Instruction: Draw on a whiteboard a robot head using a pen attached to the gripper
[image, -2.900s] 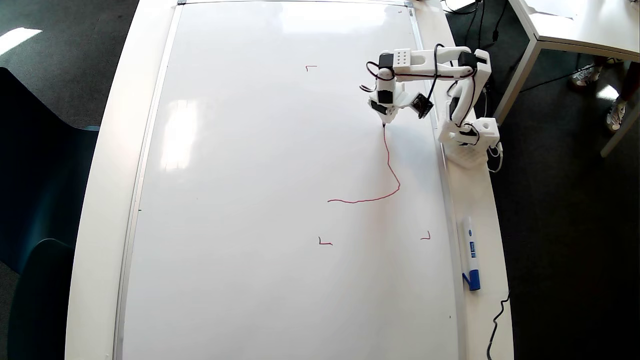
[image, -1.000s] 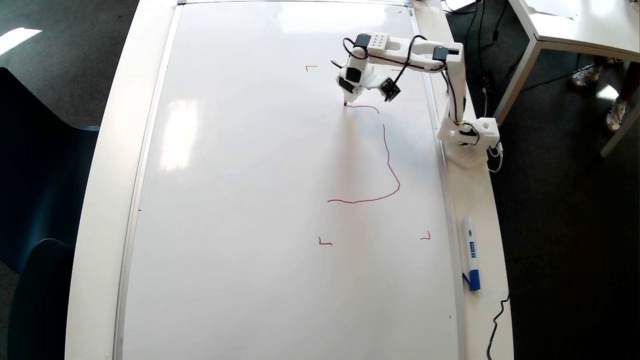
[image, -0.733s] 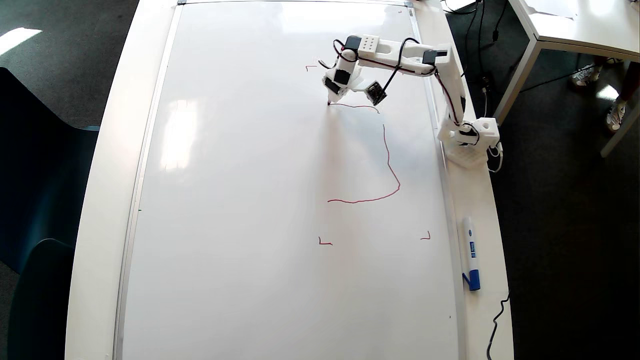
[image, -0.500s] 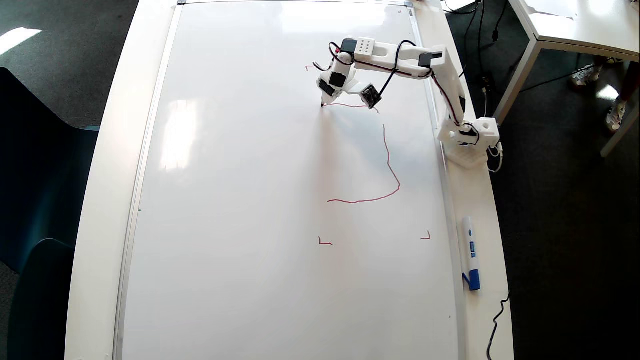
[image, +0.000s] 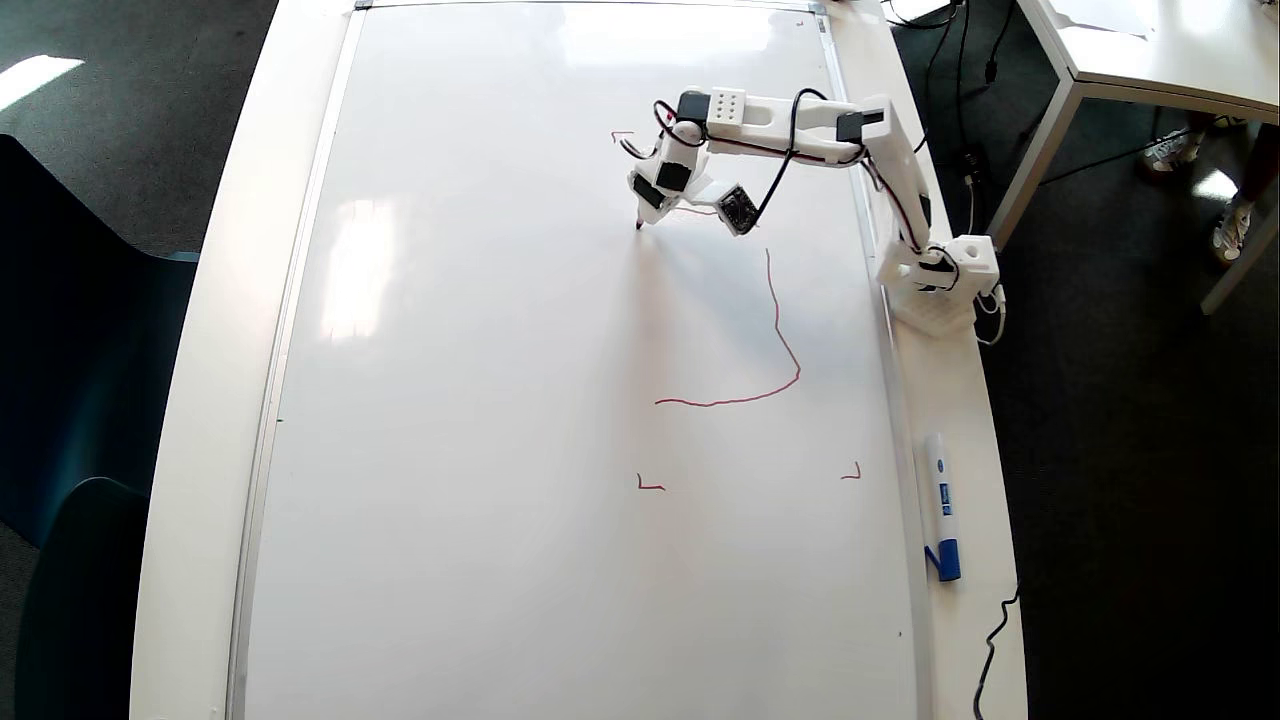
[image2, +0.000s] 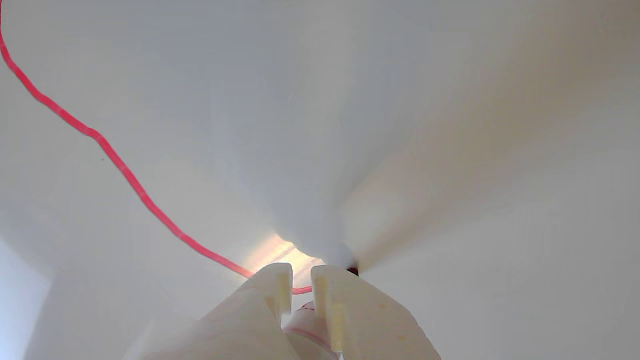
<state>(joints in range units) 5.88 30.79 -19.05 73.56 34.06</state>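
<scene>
A long white counter (image: 215, 330) fills the overhead view. On its right strip lies a white marker with a blue cap (image: 941, 506), cap toward the near end. A black cable (image: 993, 645) curls near the right near corner. The floor (image: 1110, 450) is dark. At the far right stands another white table (image: 1150, 50). Dark blue chairs (image: 70, 400) sit on the left.

Whiteboard (image: 450, 400) on table (image: 960, 400); capped marker (image: 941, 505) beside right edge, overhead.
</scene>
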